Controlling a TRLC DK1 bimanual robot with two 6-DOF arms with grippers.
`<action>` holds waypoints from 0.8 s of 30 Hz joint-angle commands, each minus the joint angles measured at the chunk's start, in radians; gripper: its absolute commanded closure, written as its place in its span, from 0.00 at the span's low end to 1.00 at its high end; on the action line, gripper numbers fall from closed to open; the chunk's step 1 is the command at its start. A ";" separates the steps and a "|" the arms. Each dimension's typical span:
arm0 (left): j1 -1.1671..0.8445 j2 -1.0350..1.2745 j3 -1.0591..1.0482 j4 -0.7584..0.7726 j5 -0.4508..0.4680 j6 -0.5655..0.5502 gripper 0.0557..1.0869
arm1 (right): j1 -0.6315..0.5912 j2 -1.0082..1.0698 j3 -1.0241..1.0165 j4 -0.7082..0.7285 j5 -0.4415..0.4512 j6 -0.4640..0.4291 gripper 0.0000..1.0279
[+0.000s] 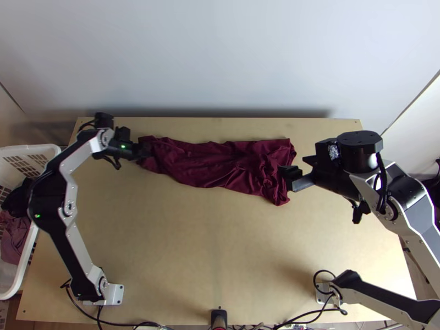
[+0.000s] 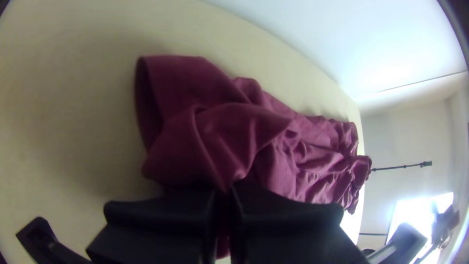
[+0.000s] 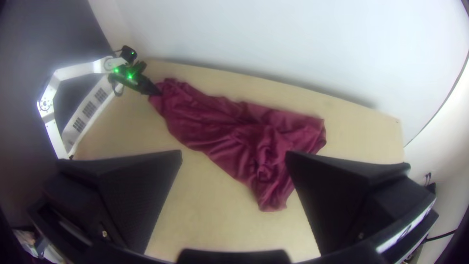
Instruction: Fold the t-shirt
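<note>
A dark red t-shirt (image 1: 220,159) lies bunched and wrinkled in a long strip across the far part of the table. At its left end is my left gripper (image 1: 144,150); in the left wrist view that gripper (image 2: 223,195) is shut on a pinch of the t-shirt (image 2: 210,132). My right gripper (image 1: 294,175) is over the strip's right end, above the cloth. In the right wrist view the right gripper (image 3: 233,159) stands wide open, with the t-shirt (image 3: 229,132) beyond its fingers and nothing held.
A white basket (image 1: 27,148) with dark and pinkish clothes stands beyond the table's left edge. The bare wooden table (image 1: 192,247) stretches in front of the cloth. A pale wall (image 1: 220,60) rises behind the table's far edge.
</note>
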 commanded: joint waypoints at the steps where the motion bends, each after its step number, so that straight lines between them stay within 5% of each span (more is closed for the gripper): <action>1: 0.110 -0.109 -0.069 -0.009 0.004 0.037 0.96 | -0.002 -0.004 -0.001 0.002 0.010 -0.001 0.04; 14: 0.301 -0.374 -0.276 -0.193 0.004 0.253 0.96 | 0.011 0.010 -0.021 0.080 0.010 0.008 0.05; 24: 0.264 -0.549 -0.238 -0.329 -0.003 0.292 0.96 | 0.011 -0.009 -0.041 0.086 0.010 0.015 0.05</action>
